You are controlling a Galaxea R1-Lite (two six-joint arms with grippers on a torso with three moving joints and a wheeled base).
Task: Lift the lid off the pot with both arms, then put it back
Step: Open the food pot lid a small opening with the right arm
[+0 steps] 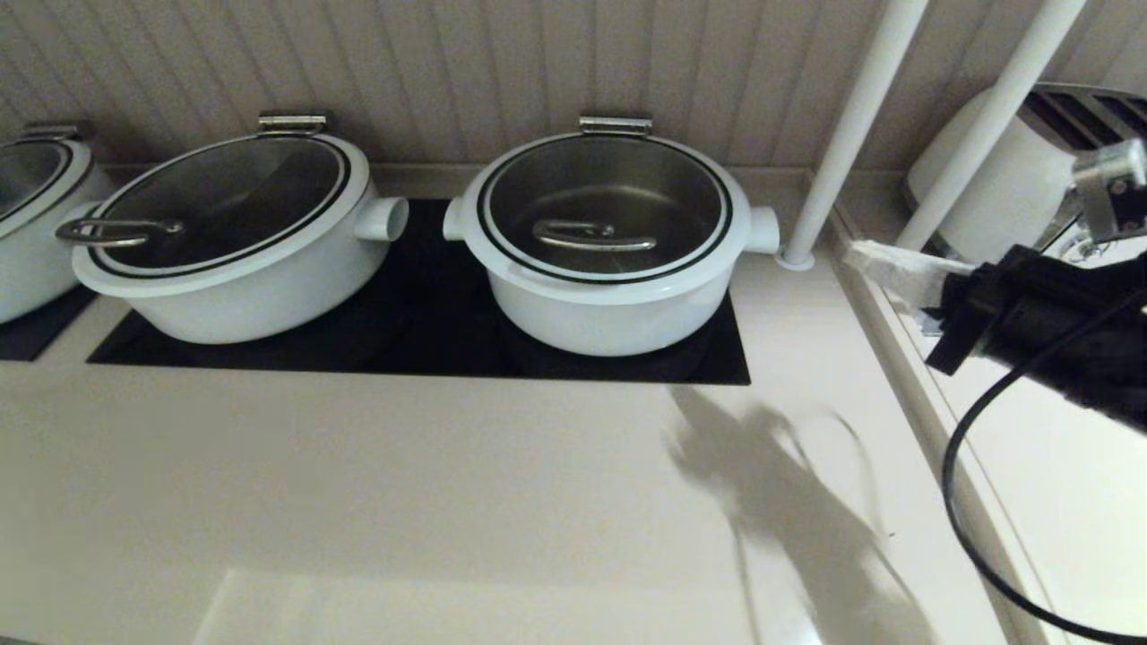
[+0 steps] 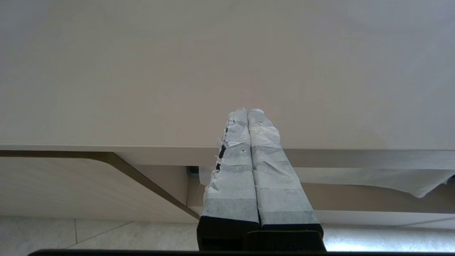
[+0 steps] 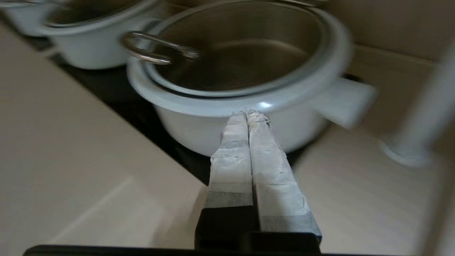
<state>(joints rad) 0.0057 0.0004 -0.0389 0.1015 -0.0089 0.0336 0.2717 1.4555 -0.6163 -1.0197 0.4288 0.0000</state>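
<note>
**While the lid is seated, the lift is not yet begun**

Since the round glass lid with the wide white rim, thin black ring and bent steel loop handle (image 1: 606, 208) is seen resting flat on the round white pot with stubby side handles (image 1: 609, 309), the task is judged to be at its approach step. This pot stands on the black cooktop panel (image 1: 421, 340), at about twelve o'clock from the middle of the head view; its steel hinge (image 1: 615, 124) sits at the lid's twelve o'clock.

At three o'clock of the pot, well apart from it and above the beige counter (image 1: 358, 484), the right gripper (image 1: 867, 258) is held with its taped pale fingers (image 3: 249, 149) pressed together on nothing, tips aimed at the pot's wall. The left gripper (image 2: 247, 113) is not seen from the head camera; its own view shows it likewise pressed shut and empty, low by the counter's edge, apparently parked.

For the next move both pincers would need to be parted, the left arm raised over the counter, and the loop handle or rim approached from opposite sides. The hinge suggests the lid may swing up rather than come free.

Counted: three white pots with lids are in view, the third only partly, at nine o'clock; one wider pot with a loop-handled lid (image 1: 224, 242) lies beside the target. Two white poles (image 1: 851, 134) stand at two o'clock. One arm is seen from the head.
</note>
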